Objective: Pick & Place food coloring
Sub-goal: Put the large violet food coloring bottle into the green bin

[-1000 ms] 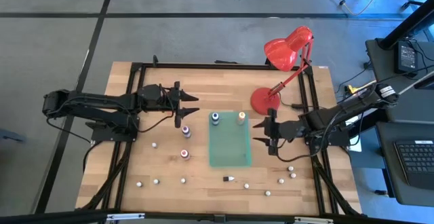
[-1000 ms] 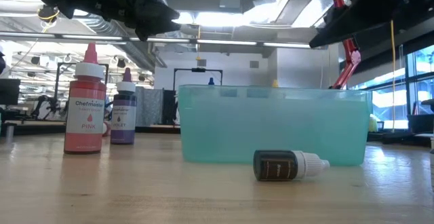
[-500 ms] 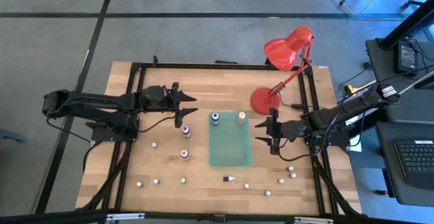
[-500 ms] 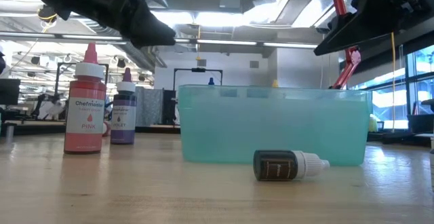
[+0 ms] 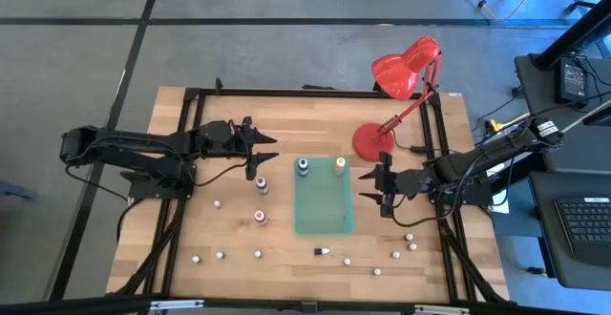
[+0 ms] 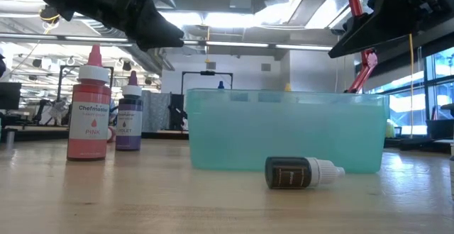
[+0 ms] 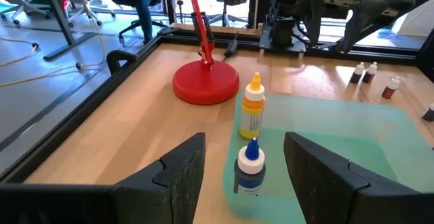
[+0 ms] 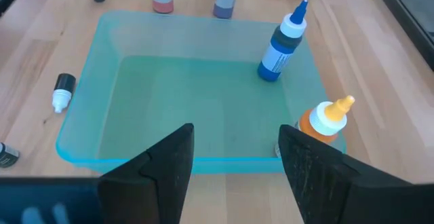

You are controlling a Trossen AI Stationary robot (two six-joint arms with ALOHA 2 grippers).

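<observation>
Left gripper (image 5: 270, 148): fingers spread, holding nothing, above the tabletop (image 5: 229, 229) left of centre.
Right gripper (image 5: 367, 186): fingers spread, holding nothing, beside the green tray (image 5: 323, 210).

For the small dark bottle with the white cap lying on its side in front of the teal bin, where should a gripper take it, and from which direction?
Grip the small dark bottle across its dark cylindrical body, coming straight down from above. It lies flat on the wooden table, white cap pointing sideways, clear of the translucent teal bin; the narrow cap would likely slip.
</observation>
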